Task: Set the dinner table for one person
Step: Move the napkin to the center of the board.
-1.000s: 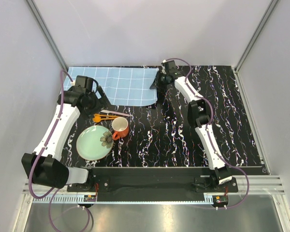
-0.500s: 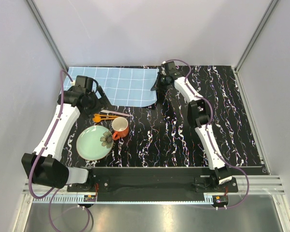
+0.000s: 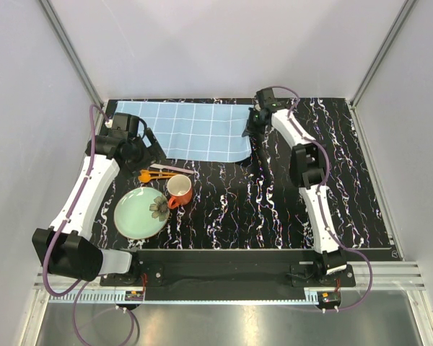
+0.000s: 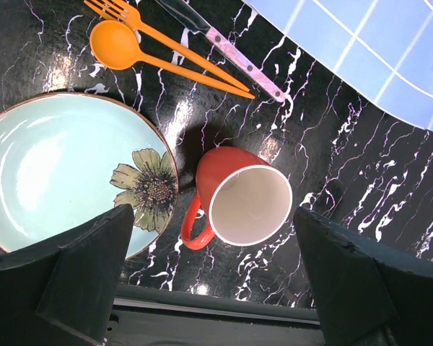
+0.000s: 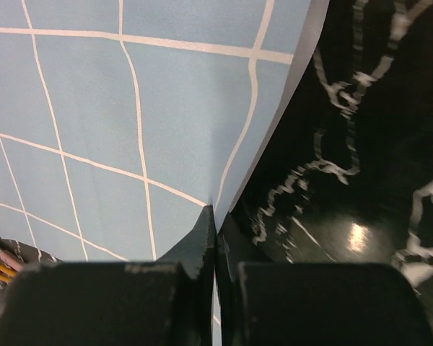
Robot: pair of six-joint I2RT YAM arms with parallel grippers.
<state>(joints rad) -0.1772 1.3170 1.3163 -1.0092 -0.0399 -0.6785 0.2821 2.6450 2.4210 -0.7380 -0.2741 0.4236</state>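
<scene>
- The black, white-veined tabletop (image 3: pixel 260 209) fills the middle of the top view and carries everything.
- The blue placemat (image 3: pixel 195 133) lies at its far left; my right jaws pinch the mat's right edge.
- My left jaws stand wide above the red mug (image 4: pixel 249 205) and green plate (image 4: pixel 50 166).

Pale grey walls close in on three sides: the back wall (image 3: pixel 224 43) across the top, the left wall (image 3: pixel 22 144), the right wall (image 3: pixel 418 144). A slim metal left post (image 3: pixel 68 50) and right post (image 3: pixel 379 50) slant up from the far corners. The light is soft and even, with small glints on the glossy tabletop (image 3: pixel 346 187). Along the bottom runs a ridged metal rail (image 3: pixel 390 274), then a brushed steel surface (image 3: pixel 238 324).
</scene>
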